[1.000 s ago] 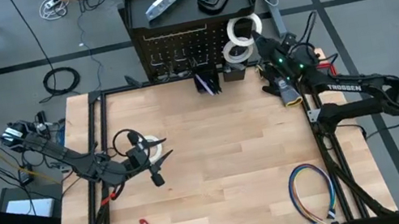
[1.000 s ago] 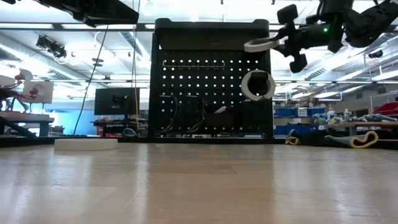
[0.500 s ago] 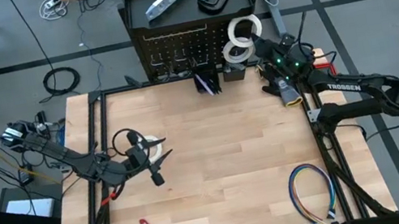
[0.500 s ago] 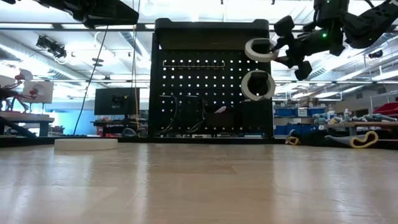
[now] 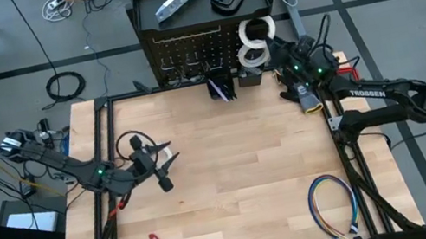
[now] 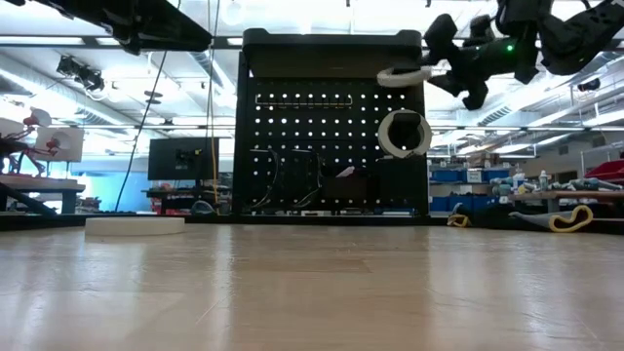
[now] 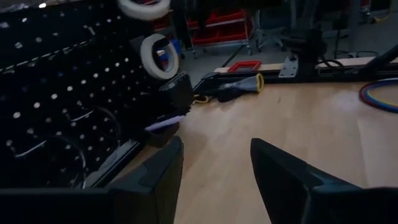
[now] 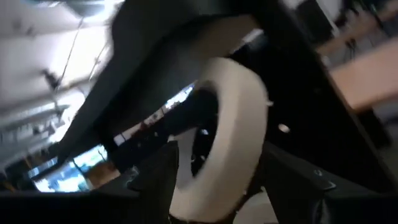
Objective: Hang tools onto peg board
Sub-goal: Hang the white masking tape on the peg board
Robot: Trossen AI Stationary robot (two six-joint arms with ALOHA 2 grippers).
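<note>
Now your right gripper (image 6: 414, 74) has opened around a white tape roll (image 6: 400, 75) against the upright black perforated peg board (image 6: 292, 146); your left gripper (image 5: 158, 157) hangs open, empty.

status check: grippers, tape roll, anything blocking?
Right gripper open around white tape roll, high at black perforated peg board, above hung white roll. Left gripper open, over flat white roll. No visible obstruction.

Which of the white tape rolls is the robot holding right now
None; the upper tape roll is between the right gripper's open fingers near the peg board's top. The other roll hangs upright below it; a third lies on the table.
</note>
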